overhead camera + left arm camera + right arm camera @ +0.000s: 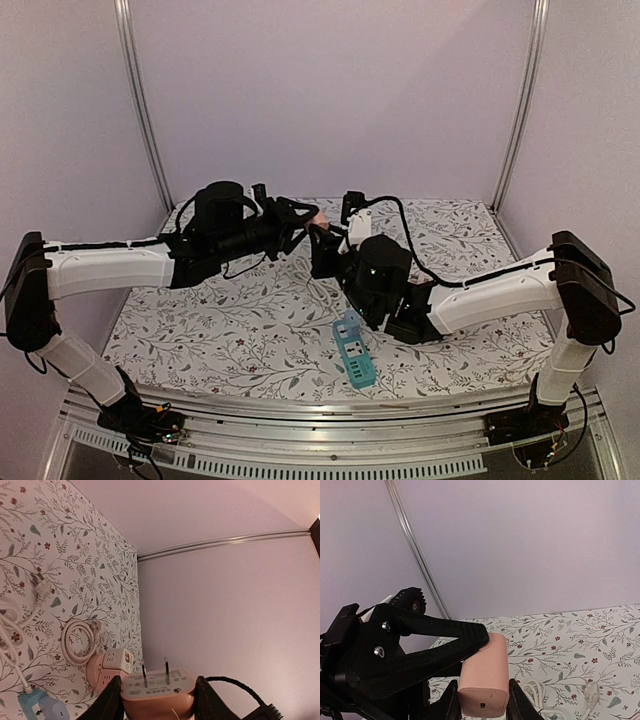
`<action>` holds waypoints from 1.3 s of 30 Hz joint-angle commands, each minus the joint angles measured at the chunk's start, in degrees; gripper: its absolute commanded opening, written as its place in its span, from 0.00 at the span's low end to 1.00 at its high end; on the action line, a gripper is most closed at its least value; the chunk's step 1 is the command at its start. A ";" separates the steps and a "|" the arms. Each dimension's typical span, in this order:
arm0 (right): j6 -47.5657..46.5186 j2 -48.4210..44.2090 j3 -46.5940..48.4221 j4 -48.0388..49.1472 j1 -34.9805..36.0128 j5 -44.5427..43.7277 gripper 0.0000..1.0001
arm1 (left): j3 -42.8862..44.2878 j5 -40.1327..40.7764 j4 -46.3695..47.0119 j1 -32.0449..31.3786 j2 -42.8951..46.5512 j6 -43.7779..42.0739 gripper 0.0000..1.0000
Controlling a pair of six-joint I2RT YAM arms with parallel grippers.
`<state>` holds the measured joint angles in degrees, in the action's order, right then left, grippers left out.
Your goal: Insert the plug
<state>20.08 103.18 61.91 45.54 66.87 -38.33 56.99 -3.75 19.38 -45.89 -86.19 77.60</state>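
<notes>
Print on pink plug (158, 695) — too small to read.

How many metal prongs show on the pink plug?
2. Both stand side by side on the pink plug, left wrist view: one prong nearer the tablecloth, the other prong nearer the wall. None seems hidden.

a plain pale lilac wall (330, 100) closes the back and both sides. slim metal posts (145, 110) stand in the two far corners. the desk (230, 330) wears a white cloth (470, 235) printed with grey leafy sprigs and small red flowers. a ribbed aluminium rail (330, 408) runs along its near edge. the light is soft and even.
</notes>
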 commanded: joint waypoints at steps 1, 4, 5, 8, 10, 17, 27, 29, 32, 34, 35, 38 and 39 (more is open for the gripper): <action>-1.07 1.50 1.51 0.52 0.46 -0.48 0.25 | -1.16 -0.37 0.83 -0.87 0.94 -0.70 0.00; -1.16 1.59 1.61 0.55 0.44 -0.52 0.16 | -1.35 -0.42 0.93 -0.87 0.94 -0.61 0.00; -1.11 1.63 1.59 0.59 0.45 -0.48 0.12 | -1.40 -0.45 0.97 -0.87 0.94 -0.55 0.00; -1.24 1.68 1.60 0.52 0.47 -0.65 0.02 | -1.53 -0.48 1.10 -0.87 0.87 -0.44 0.00; -1.18 1.69 1.47 0.58 0.52 -0.73 0.00 | -1.69 -0.56 1.30 -0.95 0.89 -0.45 0.07; -1.27 1.18 0.81 0.73 0.46 -0.88 0.00 | -2.16 -1.26 3.37 -1.13 1.12 -1.58 0.50; -2.01 0.64 -0.76 2.44 0.52 -0.91 0.00 | -3.97 -0.61 6.81 -1.13 1.53 -2.18 0.99; -2.12 0.59 -1.03 2.50 0.50 -1.22 0.00 | -4.22 -0.55 7.02 -1.13 1.72 -2.46 0.99; -2.31 0.23 -2.07 2.45 0.47 -2.02 0.00 | -4.79 0.57 6.25 -0.98 2.73 -4.45 0.99; -2.65 -0.41 -3.27 2.45 0.48 -2.26 0.00 | -5.66 1.75 5.45 -0.52 3.66 -5.79 0.99; -2.81 -0.76 -4.01 2.38 0.49 -2.54 0.00 | -6.36 2.22 5.34 -0.21 4.17 -6.32 0.99; -3.48 -2.61 -6.38 2.16 0.42 -3.48 0.00 | -8.53 3.50 4.92 0.87 6.02 -8.12 0.99; -3.61 -3.22 -7.12 1.99 0.39 -3.60 0.00 | -9.16 4.35 4.72 0.96 6.73 -9.38 0.99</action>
<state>17.87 103.37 57.67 47.05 67.07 -39.64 50.41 -2.26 24.97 -46.13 -82.41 72.77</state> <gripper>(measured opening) 0.277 0.993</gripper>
